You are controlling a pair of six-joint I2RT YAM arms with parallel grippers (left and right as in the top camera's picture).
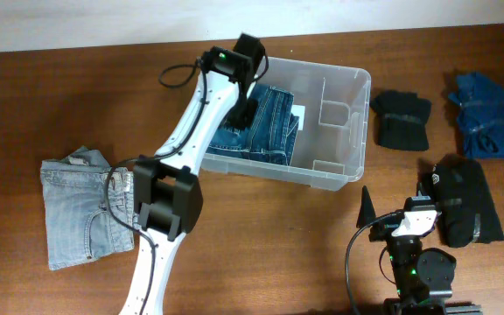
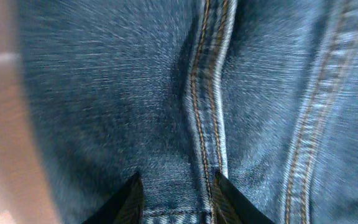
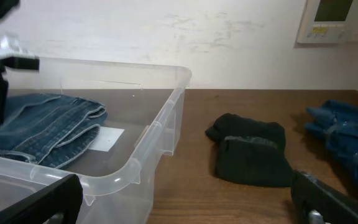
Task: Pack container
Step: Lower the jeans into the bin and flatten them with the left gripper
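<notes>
The container [image 1: 344, 171] is a clear plastic bin at the table's middle; it also shows in the right wrist view [image 3: 160, 134]. Folded dark blue jeans [image 1: 274, 122] lie in its left half. My left gripper [image 1: 245, 107] reaches down into the container and is shut on a fold of these jeans [image 2: 179, 124], with denim pinched between its fingertips [image 2: 179, 199]. My right gripper [image 1: 396, 208] is open and empty, low over the table in front of the container's right corner [image 3: 185, 199].
Folded light blue jeans [image 1: 81, 206] lie at the left. A black garment [image 1: 401, 118] and a blue garment [image 1: 484, 114] lie right of the container. Another black garment [image 1: 466, 201] lies beside my right arm.
</notes>
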